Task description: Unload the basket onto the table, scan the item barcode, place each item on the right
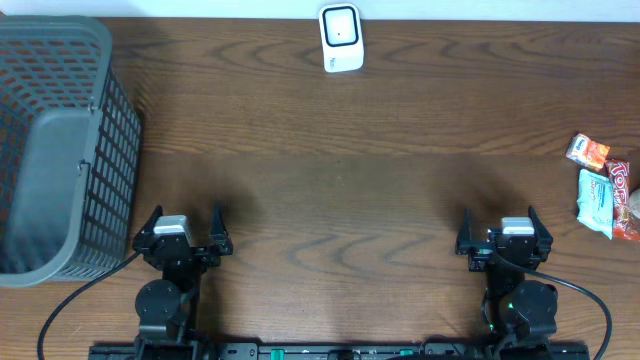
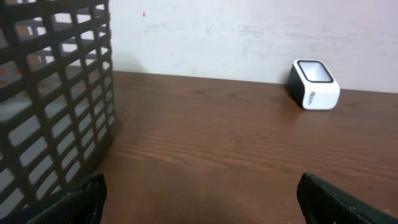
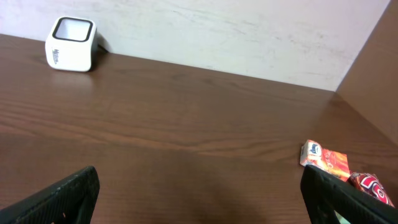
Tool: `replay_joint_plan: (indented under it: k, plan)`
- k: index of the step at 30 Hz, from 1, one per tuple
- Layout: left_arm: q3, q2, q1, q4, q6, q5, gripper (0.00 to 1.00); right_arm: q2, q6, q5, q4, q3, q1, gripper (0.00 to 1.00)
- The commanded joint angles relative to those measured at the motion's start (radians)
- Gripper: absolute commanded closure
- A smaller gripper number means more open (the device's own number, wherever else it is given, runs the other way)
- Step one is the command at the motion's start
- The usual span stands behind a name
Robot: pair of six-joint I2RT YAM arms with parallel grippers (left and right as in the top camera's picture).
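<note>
Both jaws wide apart, empty; basket (image 2: 56, 15) in left-wrist view, snacks (image 3: 324, 157) in right.

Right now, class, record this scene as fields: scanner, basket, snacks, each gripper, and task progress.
scanner: white, far edge, near the middle
basket: dark mesh, left side
snacks: a few packets, right edge
left gripper: open, holding nothing
right gripper: open, holding nothing
progress: no snack picked up yet, nothing at the scanner
</note>
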Motion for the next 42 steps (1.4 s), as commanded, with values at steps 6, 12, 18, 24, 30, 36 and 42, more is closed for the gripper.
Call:
replay_joint_plan:
  k: [6,12,18,24,30,36,42]
  plan:
    - [-0.036,-0.005,-0.024,-0.009,0.066,-0.009,0.02,-0.008,-0.011,-0.002,0.002,-0.006,0.009,0.01]
    - [-0.036,-0.005,-0.024,-0.009,0.072,-0.005,0.02,-0.008,-0.011,-0.002,0.002,-0.006,0.009,0.01]
    - [-0.036,-0.005,-0.023,-0.008,0.072,-0.011,0.02,-0.008,-0.011,-0.002,0.002,-0.006,0.009,0.01]
    - [-0.036,-0.005,-0.023,-0.008,0.043,-0.013,0.02,-0.008,-0.011,-0.002,0.002,-0.006,0.009,0.01]
    - [-0.036,-0.005,-0.016,-0.008,-0.034,-0.021,0.02,-0.008,-0.011,-0.002,0.002,-0.006,0.009,0.01]
    - [-0.036,-0.005,-0.01,-0.007,-0.025,-0.02,0.02,-0.008,-0.011,-0.002,0.002,-0.006,0.009,0.01]
    - [-0.036,-0.005,-0.01,-0.008,0.042,-0.001,0.02,-0.008,-0.011,-0.002,0.002,-0.006,0.009,0.01]
